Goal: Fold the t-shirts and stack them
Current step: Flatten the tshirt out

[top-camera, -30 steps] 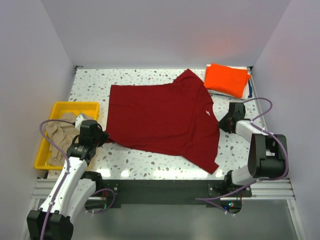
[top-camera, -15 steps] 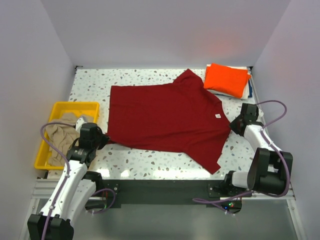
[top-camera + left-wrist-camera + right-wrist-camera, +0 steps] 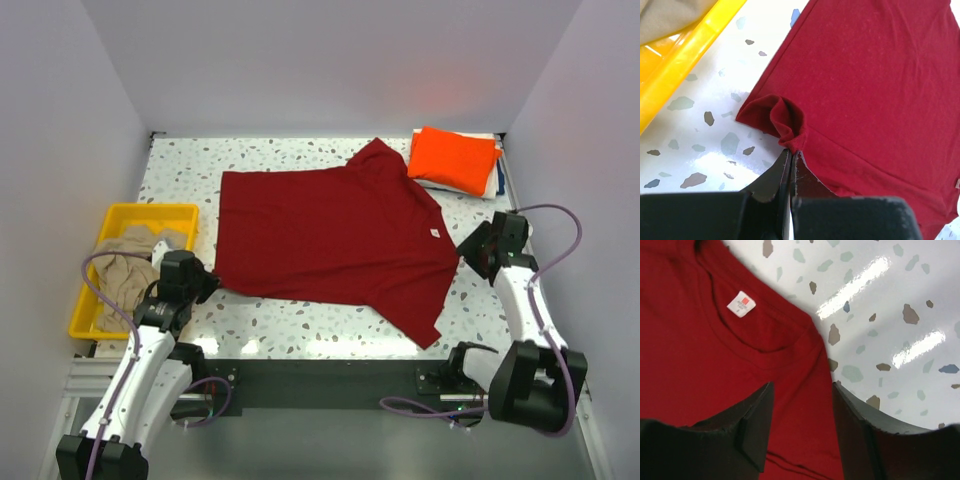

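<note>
The dark red t-shirt is spread flat at the centre, its hem corner at 8 o'clock pinched in the closed left gripper, while the right gripper is held at 3 o'clock, jaws apart over the collar, nothing gripped. A shoulder grip is probably wanted first, so the cloth is lifted evenly and taut. The glossy speckled table is enclosed by plain white walls
</note>
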